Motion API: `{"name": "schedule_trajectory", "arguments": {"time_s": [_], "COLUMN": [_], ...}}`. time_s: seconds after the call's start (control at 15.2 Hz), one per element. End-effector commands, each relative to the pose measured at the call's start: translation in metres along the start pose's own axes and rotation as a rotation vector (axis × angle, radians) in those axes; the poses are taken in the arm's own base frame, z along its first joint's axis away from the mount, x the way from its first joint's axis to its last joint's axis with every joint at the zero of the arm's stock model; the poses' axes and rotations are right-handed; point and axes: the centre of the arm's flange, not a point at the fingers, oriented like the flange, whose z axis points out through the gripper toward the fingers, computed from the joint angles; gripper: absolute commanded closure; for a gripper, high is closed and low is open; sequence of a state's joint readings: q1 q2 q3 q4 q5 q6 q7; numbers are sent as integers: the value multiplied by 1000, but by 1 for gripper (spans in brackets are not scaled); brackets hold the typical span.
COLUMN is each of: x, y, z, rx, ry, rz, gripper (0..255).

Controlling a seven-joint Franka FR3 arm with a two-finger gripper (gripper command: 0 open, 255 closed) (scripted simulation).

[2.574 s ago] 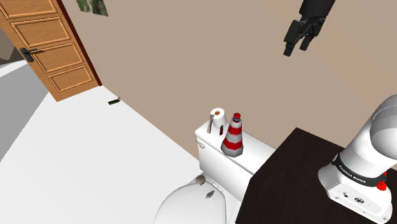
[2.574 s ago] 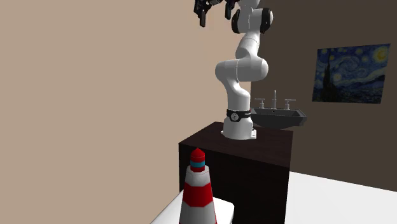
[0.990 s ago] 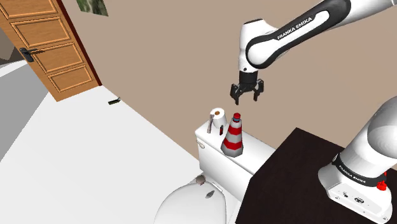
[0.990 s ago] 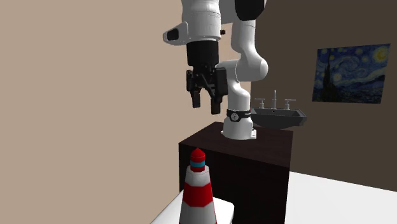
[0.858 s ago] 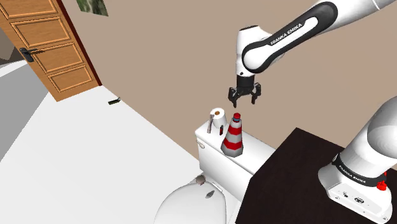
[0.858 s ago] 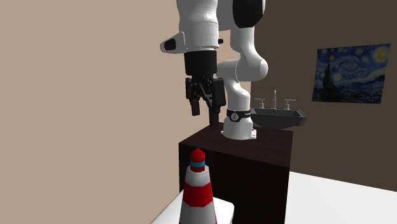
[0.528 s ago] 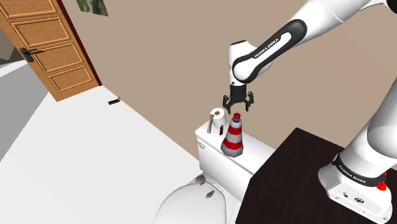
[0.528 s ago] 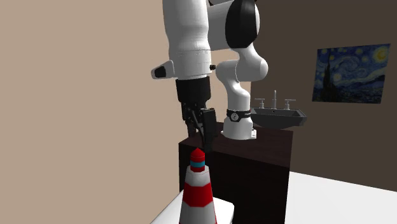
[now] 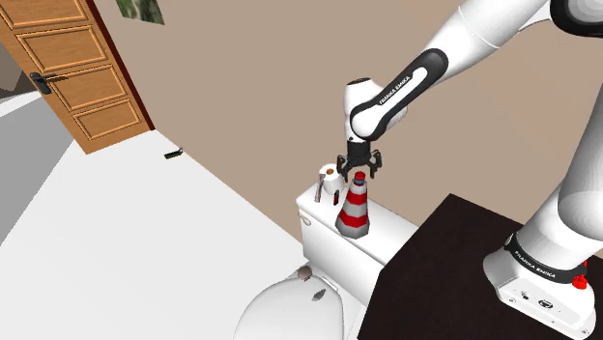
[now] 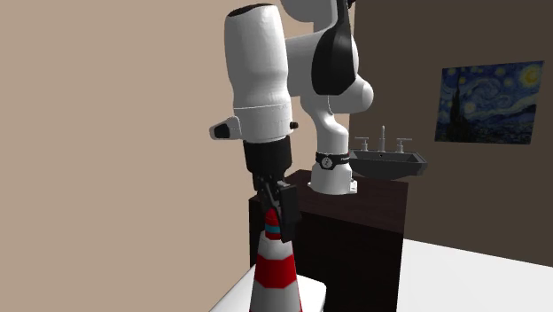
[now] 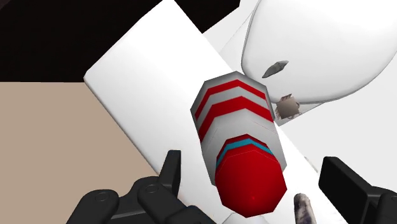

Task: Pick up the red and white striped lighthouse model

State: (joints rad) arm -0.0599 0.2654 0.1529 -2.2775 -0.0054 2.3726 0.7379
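Presently the lighthouse model, red and white striped with a red cap, stands upright on the white toilet tank, with a paper roll just beside it at ten o'clock in the shoulder view. The gripper hangs at its twelve o'clock, released, its fingers spread either side of the cap without touching it

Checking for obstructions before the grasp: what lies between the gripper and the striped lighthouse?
Nothing blocks it. In the wrist view the gripper is open, its fingers flanking the lighthouse at its red cap, with no contact on either side.
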Motion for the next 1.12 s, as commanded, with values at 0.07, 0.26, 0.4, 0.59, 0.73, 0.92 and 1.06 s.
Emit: {"name": "schedule_trajectory", "arguments": {"time_s": [0.07, 0.26, 0.4, 0.59, 0.73, 0.92, 1.06], "x": [0, 0, 0, 0, -1, -3, -5], "y": [1, 1, 1, 2, 1, 2, 3], "z": [4, 4, 4, 4, -2, -17, -28], "rx": [0, 0, 0, 0, 0, 0, 0], "ry": [0, 0, 0, 0, 0, 0, 0], "rz": [0, 0, 0, 0, 0, 0, 0], "gripper": [255, 255, 255, 255, 255, 255, 255]}}
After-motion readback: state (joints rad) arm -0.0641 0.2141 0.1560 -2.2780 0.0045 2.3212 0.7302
